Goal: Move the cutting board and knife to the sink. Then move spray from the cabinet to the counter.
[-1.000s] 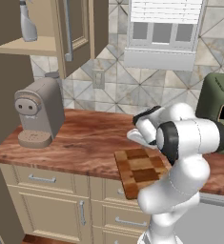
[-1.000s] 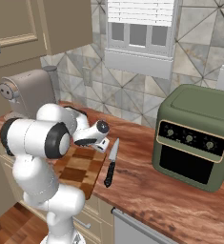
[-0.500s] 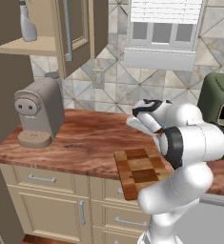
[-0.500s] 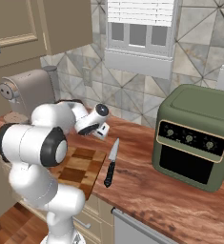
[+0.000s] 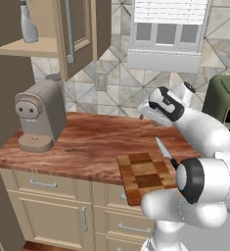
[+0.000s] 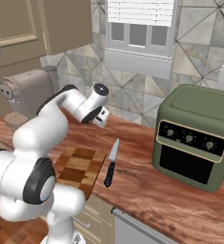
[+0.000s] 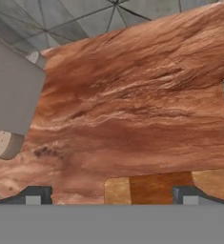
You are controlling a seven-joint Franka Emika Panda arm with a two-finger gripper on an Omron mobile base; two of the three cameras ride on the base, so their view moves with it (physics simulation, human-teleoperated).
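On counter [image 5: 87, 147] | 1 cutting board [image 5: 145, 175] | 1 knife [image 6: 111, 163] | 1 coffee machine [image 5: 38, 115]

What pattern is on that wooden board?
The cutting board has a chequered pattern of light and dark brown blocks, clearest in the right base view.

Even, soft rendered light, faint shadows, no glare, slightly coarse detail.

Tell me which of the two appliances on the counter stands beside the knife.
The green oven, right of the knife; the taupe coffee machine stands at the counter's far left.
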